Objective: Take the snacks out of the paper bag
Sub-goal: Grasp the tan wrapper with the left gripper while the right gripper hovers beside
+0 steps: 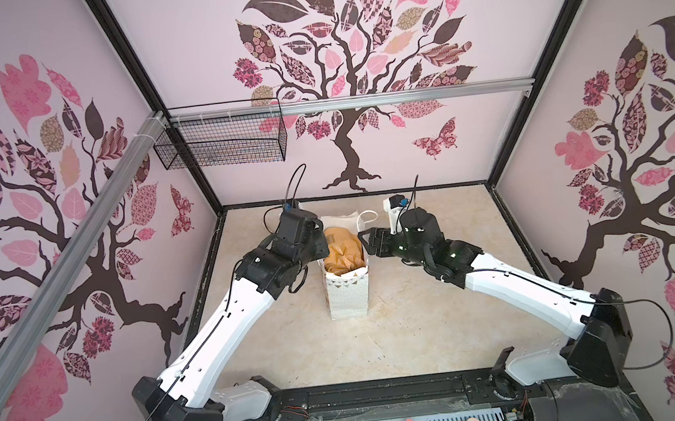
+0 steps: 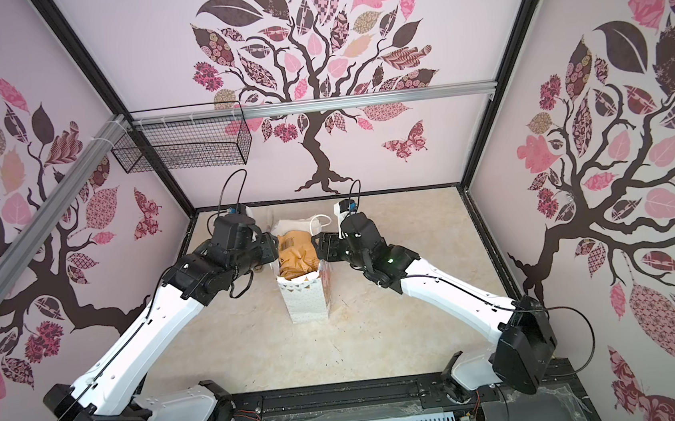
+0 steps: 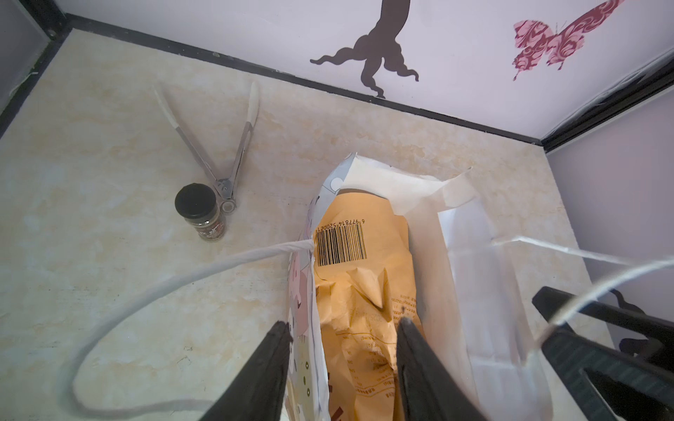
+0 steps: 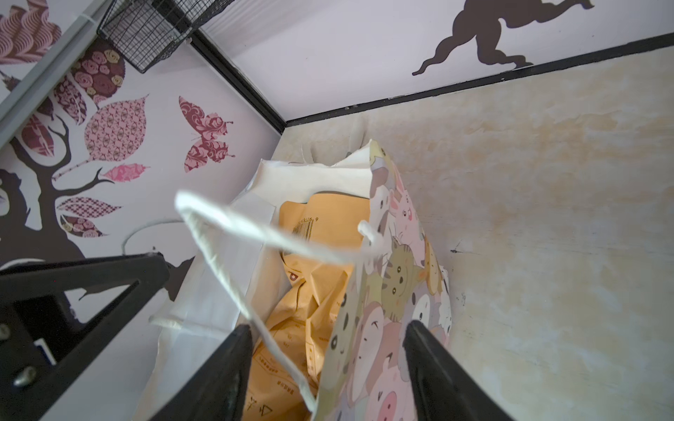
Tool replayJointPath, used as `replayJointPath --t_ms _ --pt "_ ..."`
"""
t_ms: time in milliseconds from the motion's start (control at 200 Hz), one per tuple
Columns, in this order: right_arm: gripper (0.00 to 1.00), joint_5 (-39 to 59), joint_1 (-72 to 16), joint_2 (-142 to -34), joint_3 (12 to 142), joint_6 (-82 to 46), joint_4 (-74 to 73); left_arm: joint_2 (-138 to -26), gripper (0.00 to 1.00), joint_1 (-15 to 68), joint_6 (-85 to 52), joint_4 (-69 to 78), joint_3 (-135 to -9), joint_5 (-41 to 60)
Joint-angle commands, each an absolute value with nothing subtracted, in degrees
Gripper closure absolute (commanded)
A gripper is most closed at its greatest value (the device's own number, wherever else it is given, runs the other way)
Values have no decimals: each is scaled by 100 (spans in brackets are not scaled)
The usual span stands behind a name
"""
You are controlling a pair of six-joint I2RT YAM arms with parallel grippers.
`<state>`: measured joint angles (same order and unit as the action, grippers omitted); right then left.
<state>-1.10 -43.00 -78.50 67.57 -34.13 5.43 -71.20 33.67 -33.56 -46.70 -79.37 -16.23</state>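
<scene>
Beige marbled table (image 1: 422, 337), pink tree-print walls (image 1: 188, 45). Tall white patterned paper bag (image 1: 347, 298) upright at centre, with large tan-orange crinkly snack packet (image 1: 343, 252) inside, top showing. Left gripper (image 3: 343, 322): jaws apart, astride one bag wall, nothing clamped. Right gripper (image 4: 328, 326): jaws wide, astride opposite wall, nothing clamped.

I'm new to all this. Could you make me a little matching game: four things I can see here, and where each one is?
1 paper bag
2 tan-orange packet
3 dark-lidded jar
4 wire basket

A hanging from the metal rail
B beside the tongs
C standing open, middle of the table
D inside the paper bag

Pairs: 1-C, 2-D, 3-B, 4-A
</scene>
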Motion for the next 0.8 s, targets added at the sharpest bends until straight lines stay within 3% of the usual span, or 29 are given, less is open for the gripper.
replayJointPath --t_ms 0,330,485,570,730,790 --pt "27 119 -4306 -7233 6971 -3262 449 -6705 48 3351 -3256 -4746 -8294 -1603" --pt "24 905 -4298 -6302 6857 -3075 623 -6316 49 3515 -3444 -4699 -8996 -912" --pt "18 1267 -4299 -6170 6804 -2984 864 -7217 50 4297 -2968 -5513 -9984 -1884" --pt "12 1422 -4293 -6183 6790 -2834 1096 -7846 49 4310 -2878 -6180 -10538 -1965" --pt "9 1502 -4300 -6170 6659 -2633 1446 -8676 49 4315 -2703 -6791 -10940 -2155" --pt "1 1395 -4299 -6139 6620 -2540 1597 -9000 48 4319 -2642 -7018 -11076 -2194"
